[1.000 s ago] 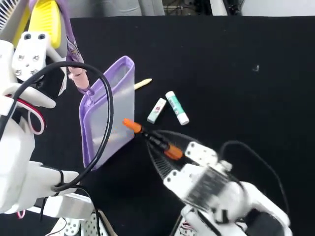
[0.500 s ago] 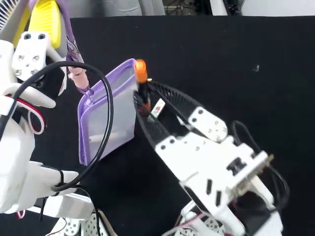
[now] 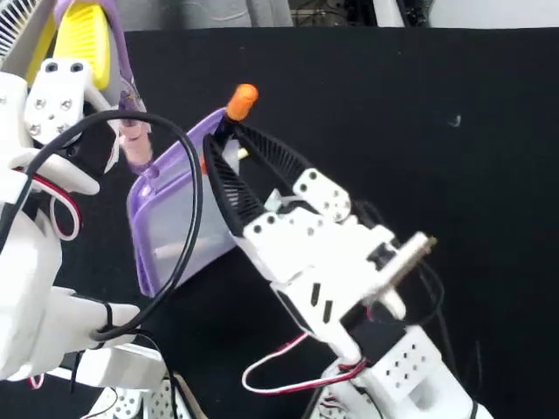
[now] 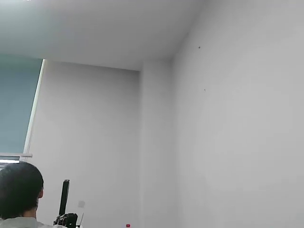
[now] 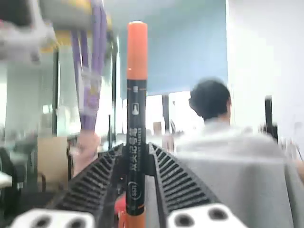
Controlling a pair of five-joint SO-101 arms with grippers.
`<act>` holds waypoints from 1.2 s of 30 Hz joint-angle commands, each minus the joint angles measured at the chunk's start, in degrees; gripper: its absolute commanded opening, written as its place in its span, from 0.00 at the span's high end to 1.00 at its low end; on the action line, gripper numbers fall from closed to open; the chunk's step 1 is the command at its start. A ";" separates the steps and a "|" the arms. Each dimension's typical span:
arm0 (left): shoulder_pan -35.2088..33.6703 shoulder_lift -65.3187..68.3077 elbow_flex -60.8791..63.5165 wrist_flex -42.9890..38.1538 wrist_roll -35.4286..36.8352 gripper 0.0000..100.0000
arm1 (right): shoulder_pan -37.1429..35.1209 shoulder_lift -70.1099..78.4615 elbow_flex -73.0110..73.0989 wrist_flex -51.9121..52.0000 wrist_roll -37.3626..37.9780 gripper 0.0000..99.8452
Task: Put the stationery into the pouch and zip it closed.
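A purple translucent pouch (image 3: 175,214) hangs tilted at the left of the black table, its lower edge resting on the mat. Its purple strap (image 3: 122,70) runs up into my left gripper (image 3: 83,39), the yellow-fingered one at the top left, which is shut on it. My right gripper (image 3: 229,131) is shut on a black marker (image 5: 136,123) with an orange cap (image 3: 242,98). The marker is held against the pouch's upper far corner, cap pointing away from the arm. In the right wrist view the strap (image 5: 92,71) and a pink zipper pull (image 5: 85,145) hang just beyond the marker.
The right arm's white body (image 3: 332,253) covers the middle of the table, hiding the small items that lay beside the pouch. The left arm's base and black cable (image 3: 188,201) crowd the left side. Bare black mat (image 3: 437,131) stretches to the right and far side.
My right gripper has swung the marker it already held up and away to the pouch's upper corner. The pouch has shifted slightly left; the left arm stayed put.
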 commanded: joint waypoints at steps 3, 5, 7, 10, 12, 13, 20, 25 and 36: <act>-0.22 -0.79 -1.19 -0.18 0.62 0.97 | 0.79 0.31 -0.57 -3.52 -0.35 0.99; -0.13 -0.79 -1.19 -0.18 0.62 0.97 | 0.79 0.31 -0.40 -3.78 -0.35 0.99; -0.13 -0.79 -1.19 -0.18 0.62 0.97 | 0.79 0.92 -0.31 -3.78 -0.35 0.99; -0.04 -0.70 -1.19 -0.18 0.62 0.97 | 0.88 4.79 -0.92 -4.40 -0.35 0.99; -0.04 -0.70 -1.19 -0.18 0.62 0.97 | 0.88 8.75 -1.27 -6.59 -0.35 0.99; -0.04 -0.70 -1.19 -0.18 0.62 0.97 | 0.97 10.95 -1.45 -8.09 -0.35 0.99; -0.04 -0.70 -1.19 -0.18 0.62 0.97 | 4.04 22.37 -2.77 -12.75 -0.62 0.99; -0.13 -0.26 -1.19 -0.18 0.62 0.97 | 3.87 26.15 -1.80 -12.75 -0.88 0.97; -0.57 -0.44 -1.19 -0.09 0.18 0.97 | 1.85 21.05 -12.26 9.14 3.52 0.68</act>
